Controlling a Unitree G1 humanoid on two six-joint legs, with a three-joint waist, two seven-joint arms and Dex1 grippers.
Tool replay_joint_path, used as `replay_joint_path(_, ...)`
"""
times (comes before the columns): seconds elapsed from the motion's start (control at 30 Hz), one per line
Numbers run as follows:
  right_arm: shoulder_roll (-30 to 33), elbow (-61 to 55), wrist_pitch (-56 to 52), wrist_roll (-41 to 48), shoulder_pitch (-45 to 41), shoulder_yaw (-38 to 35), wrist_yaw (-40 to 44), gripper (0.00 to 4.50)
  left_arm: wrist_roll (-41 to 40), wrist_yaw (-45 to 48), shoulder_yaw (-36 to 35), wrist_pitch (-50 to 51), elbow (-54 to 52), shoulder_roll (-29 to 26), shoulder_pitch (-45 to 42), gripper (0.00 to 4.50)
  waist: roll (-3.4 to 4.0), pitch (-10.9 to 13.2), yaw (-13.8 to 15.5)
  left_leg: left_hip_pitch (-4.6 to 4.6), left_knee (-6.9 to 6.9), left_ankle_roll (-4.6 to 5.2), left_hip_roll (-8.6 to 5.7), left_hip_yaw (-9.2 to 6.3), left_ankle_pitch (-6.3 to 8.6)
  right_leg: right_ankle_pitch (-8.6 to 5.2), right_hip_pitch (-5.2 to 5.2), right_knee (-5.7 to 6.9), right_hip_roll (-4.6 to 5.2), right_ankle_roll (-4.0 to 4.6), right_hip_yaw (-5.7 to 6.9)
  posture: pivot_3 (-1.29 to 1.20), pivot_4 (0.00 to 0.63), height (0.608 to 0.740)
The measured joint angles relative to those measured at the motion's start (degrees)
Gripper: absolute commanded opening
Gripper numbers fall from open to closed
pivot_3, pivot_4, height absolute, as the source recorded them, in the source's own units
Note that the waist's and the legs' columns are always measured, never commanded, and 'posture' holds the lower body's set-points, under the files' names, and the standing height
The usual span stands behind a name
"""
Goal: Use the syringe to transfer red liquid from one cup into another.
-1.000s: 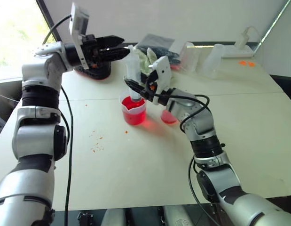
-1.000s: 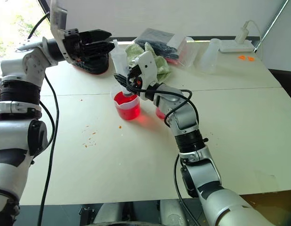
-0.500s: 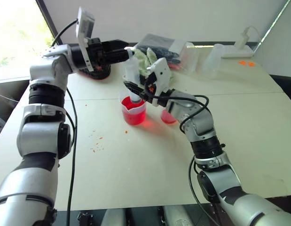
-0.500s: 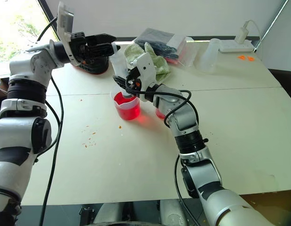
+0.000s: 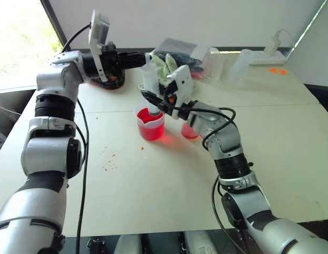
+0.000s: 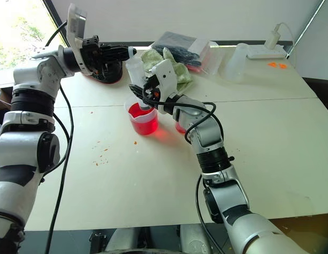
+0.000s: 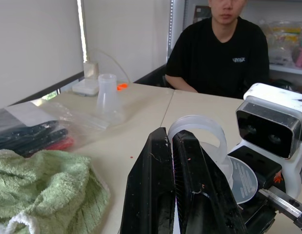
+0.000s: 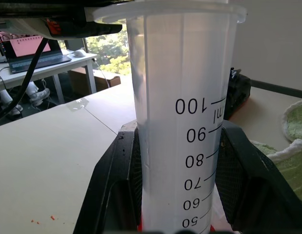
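The syringe (image 5: 149, 84) stands upright over the larger clear beaker (image 5: 150, 125), its lower end down inside the beaker's rim, where the red liquid (image 5: 151, 130) fills the lower part. The beaker sits on the pale bench (image 5: 169, 174) a little left of centre. Just to its right, partly hidden behind the right arm, the smaller clear cup (image 5: 189, 131) shows pinkish red at its base.

The right gripper (image 5: 154, 100) reaches in from the right and its black fingers (image 8: 238, 170) are clamped on the syringe barrel, one on each side, low on the barrel; the right wrist view shows the printed scale between them. The left gripper (image 5: 138, 59) comes in level from the left at the height of the syringe's top. Its fingers (image 7: 160, 190) are pressed together, and in the left wrist view the clear round plunger ring (image 7: 197, 134) lies just beyond their tips; whether they pinch it I cannot tell.

At the far side of the bench lie a green cloth (image 6: 164, 62), a clear bag with dark contents (image 6: 182, 45), a colourless clear flask (image 6: 233, 61) and a white power strip (image 6: 267, 50). A person in a black shirt (image 7: 219, 48) sits at the bench's right end, seen in the left wrist view. Small orange specks (image 5: 108, 159) dot the near left of the bench.
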State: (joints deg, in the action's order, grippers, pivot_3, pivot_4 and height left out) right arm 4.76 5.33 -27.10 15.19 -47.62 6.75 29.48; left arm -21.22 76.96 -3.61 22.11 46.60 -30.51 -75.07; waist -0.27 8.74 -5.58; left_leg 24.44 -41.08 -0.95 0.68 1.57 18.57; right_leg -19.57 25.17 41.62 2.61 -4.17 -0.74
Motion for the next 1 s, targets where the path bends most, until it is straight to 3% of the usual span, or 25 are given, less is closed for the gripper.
replay_joint_path(1.0,-3.99,-0.77,3.87,-1.94,4.82,-0.89,-1.88,1.41,-0.03,-0.89,-0.16,2.73,0.63,0.52,-1.87,0.04,0.0,0.0,-0.05,0.0,0.0,0.0,0.0,0.0,0.0,0.0,0.02,0.05,0.0,0.0,0.0,0.0,0.15,0.711)
